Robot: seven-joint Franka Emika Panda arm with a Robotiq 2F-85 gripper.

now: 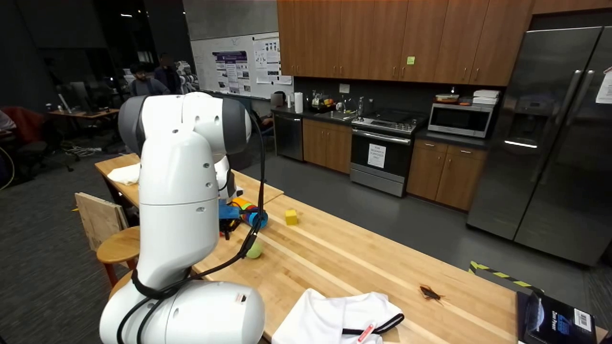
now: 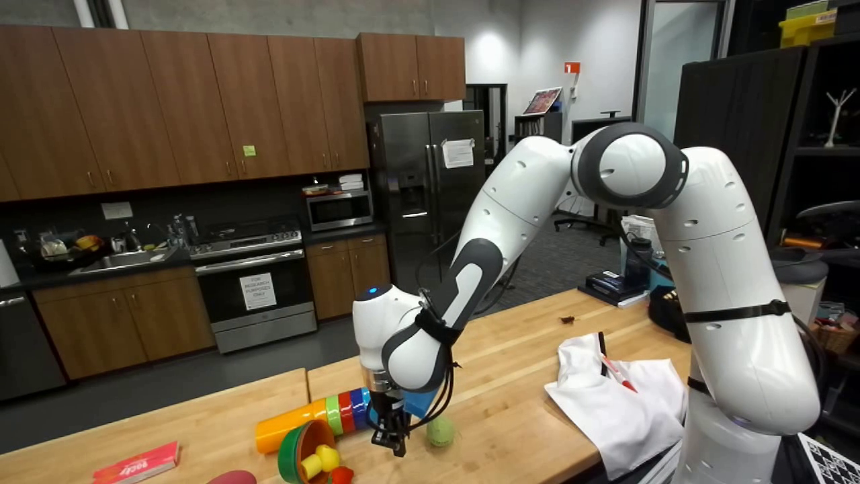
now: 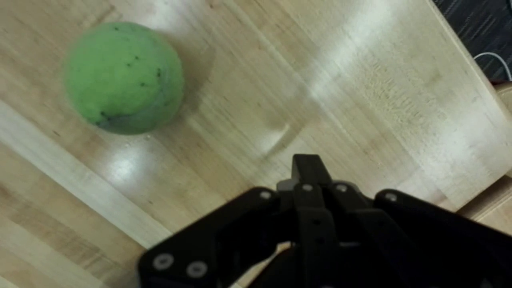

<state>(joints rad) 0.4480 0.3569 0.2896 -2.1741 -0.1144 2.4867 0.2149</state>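
Where a ball (image 3: 125,78) rests, wooden tabletop (image 1: 344,255), kitchen cabinets (image 2: 201,107) beyond

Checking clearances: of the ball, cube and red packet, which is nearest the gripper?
The green ball, beside the shut gripper: the only one in the wrist view. The yellow cube and red packet lie farther off.

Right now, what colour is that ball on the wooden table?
The ball is green with small dark specks; it shows best in the wrist view.
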